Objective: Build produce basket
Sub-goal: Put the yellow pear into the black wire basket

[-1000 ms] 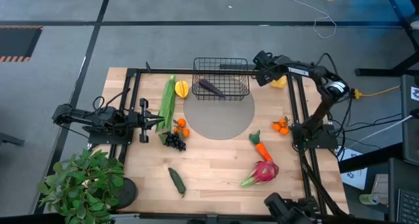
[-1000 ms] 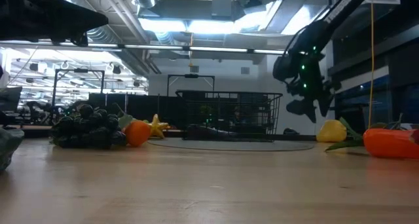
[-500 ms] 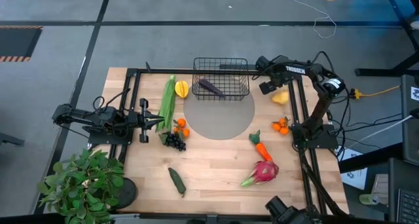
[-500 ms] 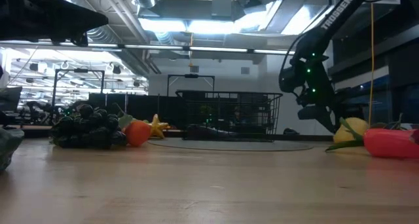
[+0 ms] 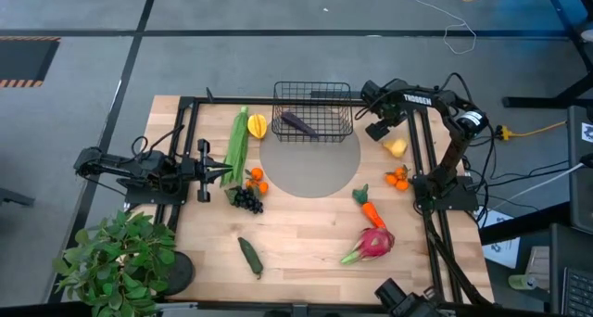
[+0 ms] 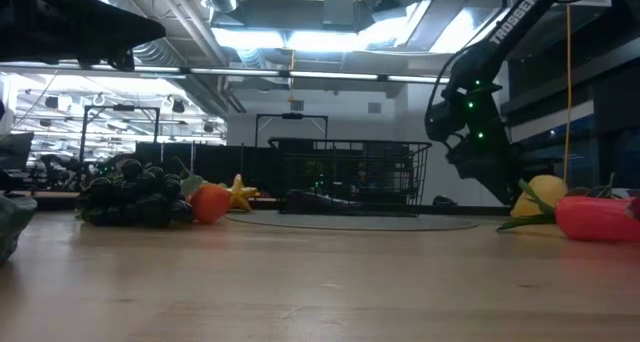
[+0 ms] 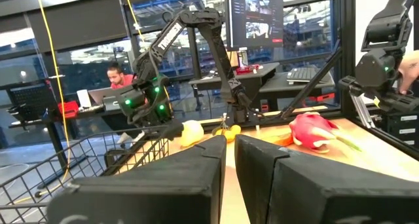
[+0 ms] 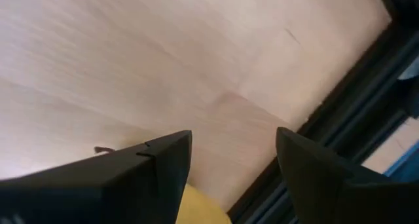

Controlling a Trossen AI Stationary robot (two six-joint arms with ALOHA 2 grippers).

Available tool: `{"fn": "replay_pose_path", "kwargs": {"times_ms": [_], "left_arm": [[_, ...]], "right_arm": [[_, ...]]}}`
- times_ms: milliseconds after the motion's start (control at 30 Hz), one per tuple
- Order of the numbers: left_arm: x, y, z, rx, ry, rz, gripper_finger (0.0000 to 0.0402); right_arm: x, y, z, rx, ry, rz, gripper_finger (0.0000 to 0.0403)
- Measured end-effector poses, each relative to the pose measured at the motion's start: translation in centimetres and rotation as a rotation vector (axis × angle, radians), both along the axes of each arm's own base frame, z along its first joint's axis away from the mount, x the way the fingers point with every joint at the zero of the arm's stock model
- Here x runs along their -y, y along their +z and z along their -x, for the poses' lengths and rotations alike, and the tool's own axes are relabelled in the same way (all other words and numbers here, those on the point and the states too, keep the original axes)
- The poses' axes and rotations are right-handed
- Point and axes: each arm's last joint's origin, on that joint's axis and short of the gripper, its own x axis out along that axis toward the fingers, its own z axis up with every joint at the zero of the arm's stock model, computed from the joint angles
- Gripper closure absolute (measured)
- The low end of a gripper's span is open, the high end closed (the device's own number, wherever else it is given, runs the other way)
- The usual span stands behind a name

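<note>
The black wire basket [image 5: 313,111] stands at the table's far edge on a grey round mat [image 5: 310,173], with the purple eggplant [image 5: 298,123] lying inside it. My right gripper [image 5: 376,129] hangs open just right of the basket, pointing steeply down at bare wood [image 8: 163,73]. A yellow fruit [image 5: 397,147] lies close by on its near side; a sliver of yellow [image 8: 200,207] shows low between the fingers. Corn [image 5: 238,145], starfruit [image 5: 257,126], oranges [image 5: 257,178] and grapes [image 5: 246,199] lie left of the mat. My left gripper [image 5: 225,170] waits shut beside them.
More small oranges [image 5: 398,177], the carrot [image 5: 369,208] and the dragon fruit [image 5: 372,244] lie at the right, and the cucumber [image 5: 250,257] lies near the front. A potted plant [image 5: 116,257] fills the near left corner. Black frame rails [image 5: 422,159] run along the right side.
My right gripper has moved toward the near edge and a little down, tipping from a slant to point steeply down, still open. The yellow fruit has travelled from beside the basket toward the near edge, along the right rail.
</note>
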Motion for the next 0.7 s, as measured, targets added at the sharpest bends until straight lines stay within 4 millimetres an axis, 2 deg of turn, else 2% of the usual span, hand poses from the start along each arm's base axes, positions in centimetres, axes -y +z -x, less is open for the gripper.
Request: {"fn": "replay_pose_path", "kwargs": {"times_ms": [333,700], "left_arm": [[0.0,0.0,0.0,0.0,0.0,0.0,0.0379],[0.0,0.0,0.0,0.0,0.0,0.0,0.0379]], "right_arm": [[-0.5,-0.1,-0.5,0.187,0.134,-0.196,0.0192],[-1.3,-0.1,-1.0,0.22,0.076,-0.242,0.0192]]}}
